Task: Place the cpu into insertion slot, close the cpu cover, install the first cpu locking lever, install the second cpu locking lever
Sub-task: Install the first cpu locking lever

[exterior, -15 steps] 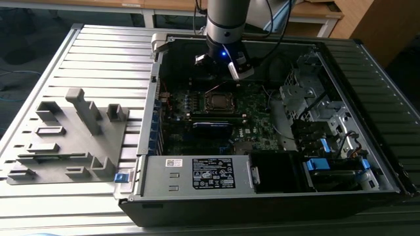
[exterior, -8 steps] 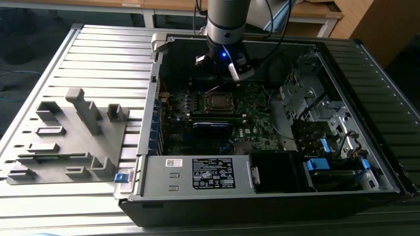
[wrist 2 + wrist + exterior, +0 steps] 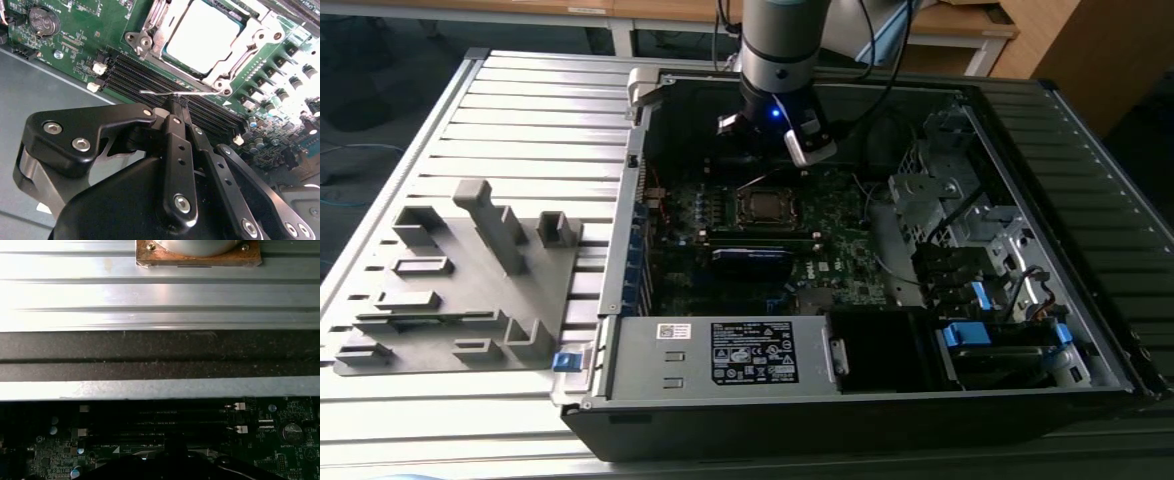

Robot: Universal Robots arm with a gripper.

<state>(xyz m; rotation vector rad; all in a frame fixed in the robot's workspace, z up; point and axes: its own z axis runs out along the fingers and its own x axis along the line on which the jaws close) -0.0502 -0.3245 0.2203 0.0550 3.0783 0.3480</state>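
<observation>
The cpu (image 3: 202,35) is seated in the socket near the middle of the motherboard (image 3: 80,45), framed by the lowered cpu cover (image 3: 248,48). The gripper (image 3: 176,103) is pressed together, its tips set against a thin locking lever (image 3: 155,92).

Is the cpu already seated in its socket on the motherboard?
Yes: in the second wrist view the cpu lies flat on the green motherboard, with the silvery cpu cover framing its edges.
</observation>
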